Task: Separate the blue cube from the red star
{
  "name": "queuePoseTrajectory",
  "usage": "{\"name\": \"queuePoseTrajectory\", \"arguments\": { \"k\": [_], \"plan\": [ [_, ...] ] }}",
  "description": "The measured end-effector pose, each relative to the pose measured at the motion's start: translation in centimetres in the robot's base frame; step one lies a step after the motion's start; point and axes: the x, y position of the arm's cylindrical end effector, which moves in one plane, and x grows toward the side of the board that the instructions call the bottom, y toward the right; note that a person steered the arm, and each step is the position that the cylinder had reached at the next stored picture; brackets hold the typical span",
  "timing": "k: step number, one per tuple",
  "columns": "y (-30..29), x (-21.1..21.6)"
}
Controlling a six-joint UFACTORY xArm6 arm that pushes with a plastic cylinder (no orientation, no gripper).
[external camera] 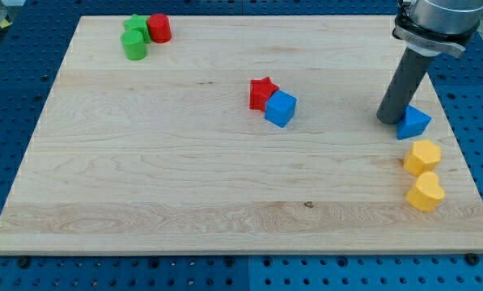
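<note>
The blue cube (281, 108) lies near the board's middle, touching the red star (262, 93), which sits just up and to its left. My tip (389, 120) rests on the board at the view's right, far right of the pair. It stands right beside a blue triangular block (414, 123), on that block's left.
A yellow hexagonal block (423, 155) and a yellow heart (425, 192) lie at the right edge below the blue triangle. A green star (136, 26), green cylinder (133, 45) and red cylinder (159, 28) cluster at the top left. The wooden board (144, 178) sits on a blue pegboard.
</note>
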Motion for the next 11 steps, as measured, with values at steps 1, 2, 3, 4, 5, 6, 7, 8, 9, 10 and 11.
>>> {"name": "queuePoseTrajectory", "arguments": {
  "k": [1, 2, 3, 4, 5, 6, 7, 8, 9, 10, 11],
  "plan": [
    [-1.1, 0.0],
    [-6.0, 0.7],
    [-9.9, 3.5],
    [-15.5, 4.8],
    [-18.4, 3.6],
    [-17.5, 1.2],
    [-15.5, 0.2],
    [-16.0, -1.1],
    [-19.5, -2.5],
    [-19.6, -4.3],
    [-17.2, -4.4]
  ]
}}
